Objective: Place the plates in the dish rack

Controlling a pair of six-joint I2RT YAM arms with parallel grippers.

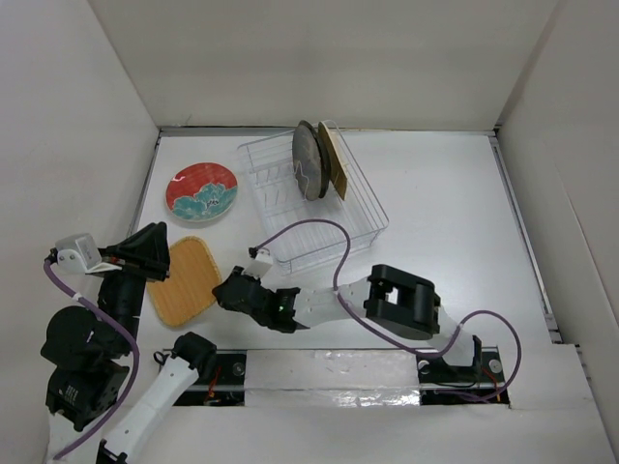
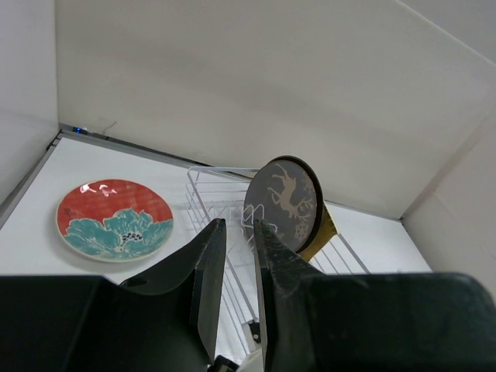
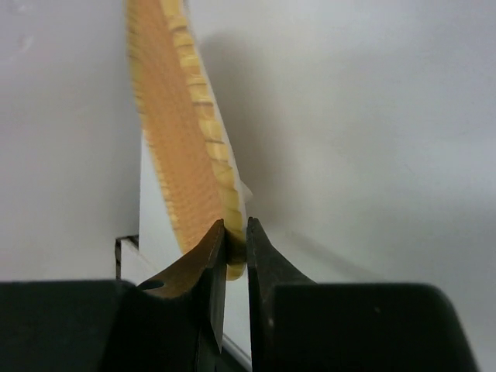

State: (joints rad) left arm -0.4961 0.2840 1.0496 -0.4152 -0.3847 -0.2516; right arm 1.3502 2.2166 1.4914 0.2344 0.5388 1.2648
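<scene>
Two plates stand upright in the far end of the clear dish rack point(image 1: 329, 217): a dark plate point(image 1: 308, 159) with a silver design, and a yellow plate point(image 1: 337, 162) just behind it, the two close together or touching. The rack sits toward the back middle of the table point(image 1: 445, 213). A red plate point(image 1: 201, 191) with a teal flower lies flat on the table just left of the rack.

Nearer the arms, an orange plate point(image 1: 182, 280) sits at the left front of the table, well apart from the rack. The right end effector point(image 1: 221, 288) reaches across to it and is clamped on its right edge, the rim pinched between both fingers in the right wrist view. Whether the plate is flat on the table or tipped up cannot be told.

The left end effector point(image 2: 240, 232) hangs above the table's left side, beside the orange plate, holding nothing. Its fingers leave only a narrow gap and point toward the red plate and the rack.
</scene>
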